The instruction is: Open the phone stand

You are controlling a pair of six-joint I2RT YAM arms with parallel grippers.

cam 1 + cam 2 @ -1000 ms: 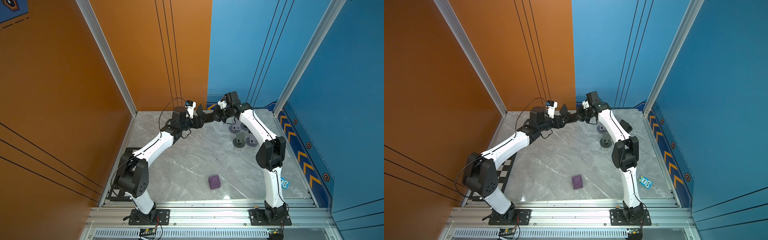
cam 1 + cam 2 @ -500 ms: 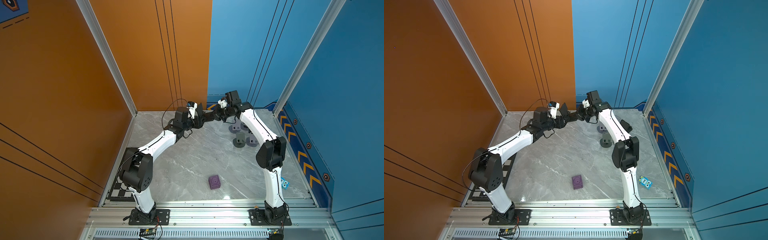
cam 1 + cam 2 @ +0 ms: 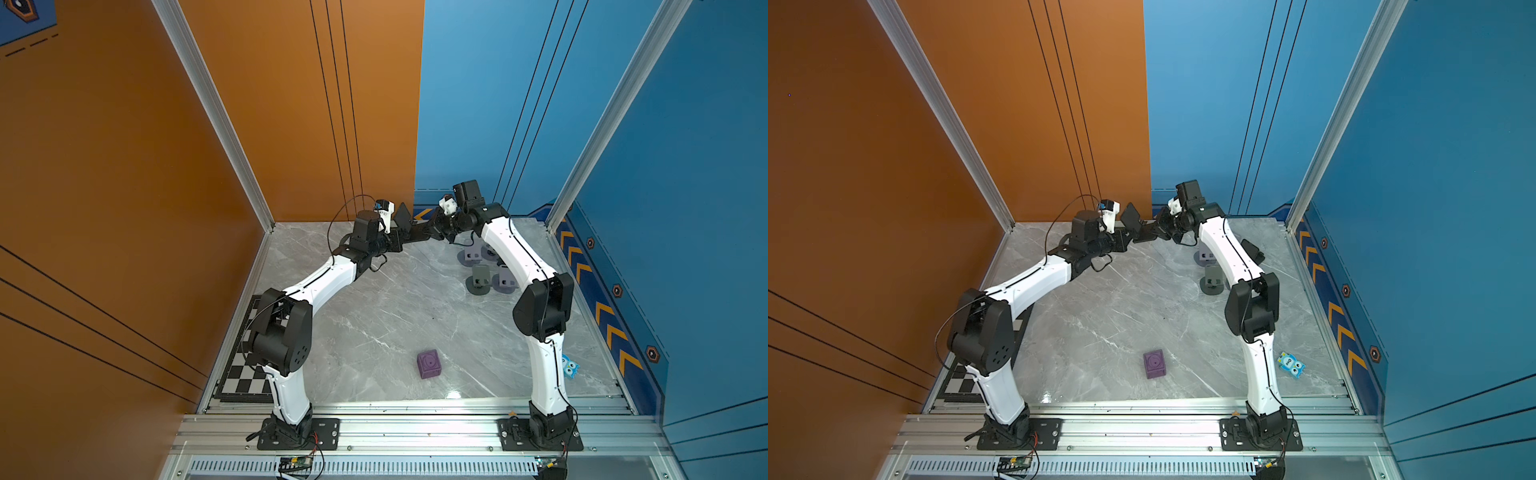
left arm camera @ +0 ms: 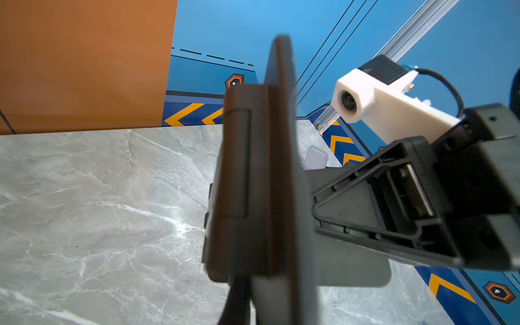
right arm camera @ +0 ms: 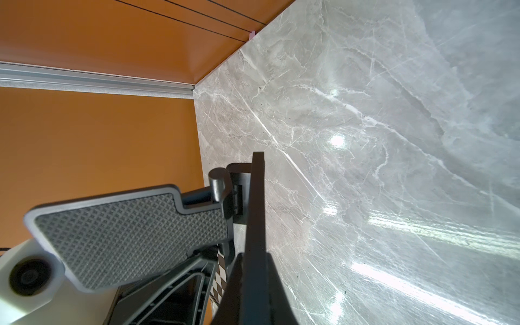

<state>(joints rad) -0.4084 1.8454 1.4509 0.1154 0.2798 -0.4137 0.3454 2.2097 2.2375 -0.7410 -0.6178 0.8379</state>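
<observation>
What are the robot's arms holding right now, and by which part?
The phone stand, held by both: the left gripper is shut on one plate's edge, the right gripper on the other plate, across the hinge.

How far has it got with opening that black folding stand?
Done: the left end effector and right end effector are both shut on the black hinged plastic phone stand, held above the grey marble table. In hand: its two plates sit roughly square, so it looks partly unfolded. Left: perhaps spreading further, then setting it down.
</observation>
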